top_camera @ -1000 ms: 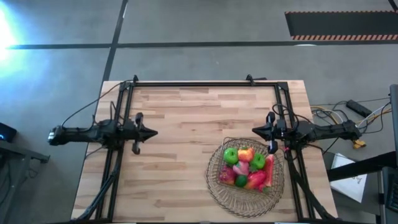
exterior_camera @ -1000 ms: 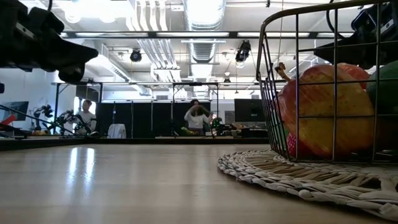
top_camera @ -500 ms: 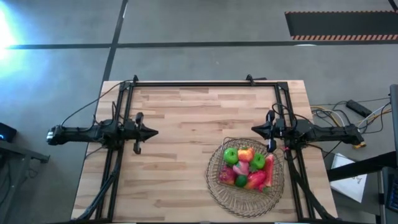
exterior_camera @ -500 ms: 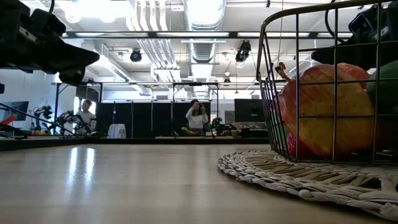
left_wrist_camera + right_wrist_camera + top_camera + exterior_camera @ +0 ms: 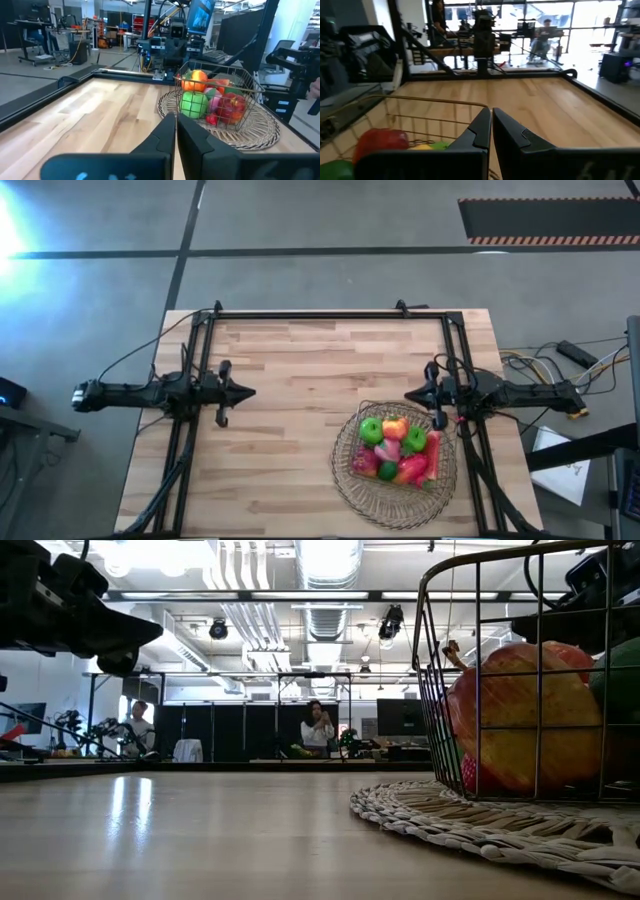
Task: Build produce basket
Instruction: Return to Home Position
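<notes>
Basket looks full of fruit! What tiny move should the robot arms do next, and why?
Probably just let both arms settle at rest over the table. The produce already sits in the basket on the mat, and the left gripper and right gripper are shut, holding nothing.

Basket (image 5: 520, 670) cut off at frame edge, low view. Produce (image 5: 380, 142) beside right fingers (image 5: 475, 134) blurred, partly hidden behind them.

Wooden table (image 5: 300, 380) carries one round woven straw mat (image 5: 450, 816)
</notes>
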